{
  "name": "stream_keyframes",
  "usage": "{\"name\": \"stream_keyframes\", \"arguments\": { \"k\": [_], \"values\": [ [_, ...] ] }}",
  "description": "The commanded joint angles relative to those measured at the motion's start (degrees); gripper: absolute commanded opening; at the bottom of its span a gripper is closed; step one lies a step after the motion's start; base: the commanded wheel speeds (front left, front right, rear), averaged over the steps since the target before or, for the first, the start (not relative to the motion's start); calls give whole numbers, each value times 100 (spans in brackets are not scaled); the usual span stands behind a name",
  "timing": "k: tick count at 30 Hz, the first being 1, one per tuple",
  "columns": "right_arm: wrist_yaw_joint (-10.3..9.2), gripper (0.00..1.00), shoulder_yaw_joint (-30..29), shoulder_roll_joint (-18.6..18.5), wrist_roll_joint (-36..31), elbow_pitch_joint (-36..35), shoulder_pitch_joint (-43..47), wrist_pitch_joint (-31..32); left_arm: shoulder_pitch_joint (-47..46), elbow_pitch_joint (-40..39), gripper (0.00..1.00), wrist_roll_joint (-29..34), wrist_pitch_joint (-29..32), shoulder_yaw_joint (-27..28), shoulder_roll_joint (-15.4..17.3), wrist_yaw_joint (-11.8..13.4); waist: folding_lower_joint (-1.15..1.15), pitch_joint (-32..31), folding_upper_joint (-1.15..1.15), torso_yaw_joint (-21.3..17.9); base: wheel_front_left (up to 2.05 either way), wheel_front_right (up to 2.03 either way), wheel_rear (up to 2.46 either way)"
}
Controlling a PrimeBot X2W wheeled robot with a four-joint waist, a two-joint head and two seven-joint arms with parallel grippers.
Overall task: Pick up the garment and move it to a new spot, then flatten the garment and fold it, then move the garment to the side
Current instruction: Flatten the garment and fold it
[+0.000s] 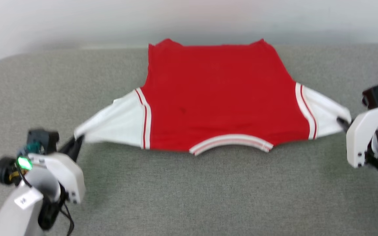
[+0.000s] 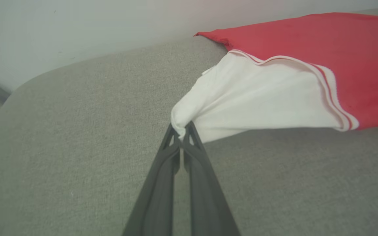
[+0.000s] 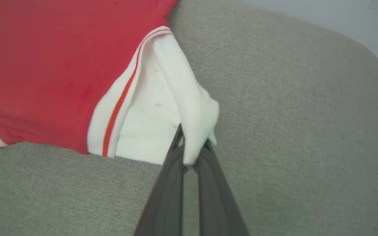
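Red jersey garment (image 1: 221, 98) with white short sleeves and striped trim: spread plain side up across the middle of the grey fabric-covered surface (image 1: 189, 196). Hem lies toward the surface's far edge by the pale wall, curved striped neck trim (image 1: 230, 142) toward its near edge. Red body lies mostly flat on the surface.

Left hand (image 1: 77, 142): over the surface's near left part, dark fingers closed tight on the tip of the left white sleeve (image 1: 116, 123); cloth bunches at the fingertips.

Right hand (image 1: 341, 122): over the surface's right part, fingers likewise clamped on the end of the right white sleeve (image 1: 320, 114).

Both sleeves run taut and a little off the surface, drawn outward in opposite directions. Reads as the flatten step: holding by the sleeve ends lets the two arms pull across the shoulders and take slack out of the red body. Folding not yet begun, by my judgement.
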Motion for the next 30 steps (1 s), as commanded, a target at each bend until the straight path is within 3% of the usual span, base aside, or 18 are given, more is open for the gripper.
{"name": "stream_keyframes", "arguments": {
  "k": [1, 11, 17, 23, 30],
  "values": [
    [-12, 0, -5, -123, 107, -21, 251, 105, 338, -118, 0, -41, 103, 4, 109, 86, 2, -321, 0, 43, 0, 0, 0],
    [-13, 0, -168, -456, 665, -563, 1532, 711, 1979, -1237, 0, -414, 814, 81, 353, 468, 2, -858, 0, 51, 0, 0, 0],
    [-12, 0, -619, -573, 929, -1053, 2435, 1153, 2881, -2030, 0, -631, 1244, 122, 536, 711, 2, -1013, 0, 29, 0, 0, 0],
    [-13, 0, -1162, -598, 843, -1468, 3374, 1844, 3565, -2636, 0, -753, 1568, 60, 625, 894, 2, -1077, 0, 45, 0, 0, 0],
    [-12, 0, -1846, -370, 682, -2167, 4130, 2494, 3758, -2915, 0, -772, 1718, -81, 572, 985, 2, -1038, 0, 60, 0, 0, 0]
  ]
}}
